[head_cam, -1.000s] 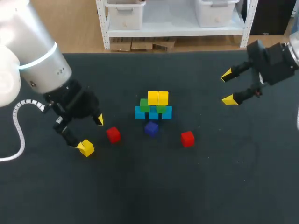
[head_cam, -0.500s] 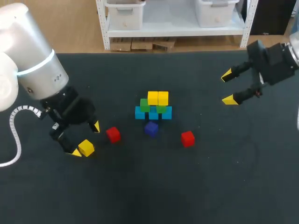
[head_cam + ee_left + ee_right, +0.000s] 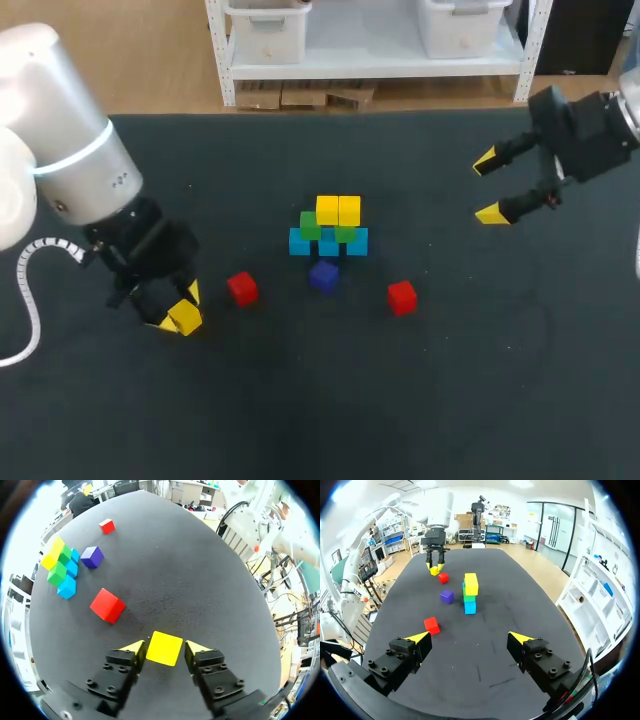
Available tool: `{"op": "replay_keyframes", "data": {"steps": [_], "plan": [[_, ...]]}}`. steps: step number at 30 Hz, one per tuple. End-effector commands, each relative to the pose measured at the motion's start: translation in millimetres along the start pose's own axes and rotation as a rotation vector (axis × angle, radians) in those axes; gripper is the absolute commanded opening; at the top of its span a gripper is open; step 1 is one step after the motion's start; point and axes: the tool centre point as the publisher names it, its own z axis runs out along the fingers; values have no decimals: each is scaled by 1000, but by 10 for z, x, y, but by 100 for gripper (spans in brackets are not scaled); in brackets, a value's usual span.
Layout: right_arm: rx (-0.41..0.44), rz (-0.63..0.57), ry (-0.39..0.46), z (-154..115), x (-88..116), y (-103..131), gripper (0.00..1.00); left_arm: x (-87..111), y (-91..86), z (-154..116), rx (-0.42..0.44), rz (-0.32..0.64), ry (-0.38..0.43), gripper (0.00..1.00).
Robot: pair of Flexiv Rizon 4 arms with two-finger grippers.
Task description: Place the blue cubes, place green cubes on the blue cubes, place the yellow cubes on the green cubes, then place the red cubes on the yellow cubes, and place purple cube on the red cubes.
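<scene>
Black table (image 3: 320, 420); yellow cube (image 3: 165, 649) between left claw (image 3: 165, 647) tips, narrowly untouched.

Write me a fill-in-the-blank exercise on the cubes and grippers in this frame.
The loose cube at the left gripper is ___.
The right gripper is open and holds ___.
The cube lying nearest the stack is ___.
The number of red cubes off the stack is ___.
Missing words: yellow; nothing; purple; two.
</scene>
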Motion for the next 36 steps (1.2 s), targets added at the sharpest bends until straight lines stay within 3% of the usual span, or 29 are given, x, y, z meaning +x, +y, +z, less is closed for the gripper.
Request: {"op": "replay_keyframes", "data": {"steps": [1,3,11,15,23,28,36], "plan": [[-1,-1,-3,11,3,-11,100,9,35,34,1,7,0,33],[-1,-1,-3,11,3,-11,100,11,39,50,-4,-1,-2,0],[-1,-1,-3,11,3,-11,100,-87,60,-151,-62,-42,-1,0],[-1,-1,-3,11,3,-11,100,-150,163,-345,-109,-158,4,0],[-1,-1,-3,11,3,-11,100,-341,552,-667,-189,-338,-29,0],[-1,-1,-3,11,3,-11,100,-450,834,-737,-227,-342,-31,0],[-1,-1,-3,11,3,-11,100,-507,1266,-606,-200,-346,-44,0]]}}
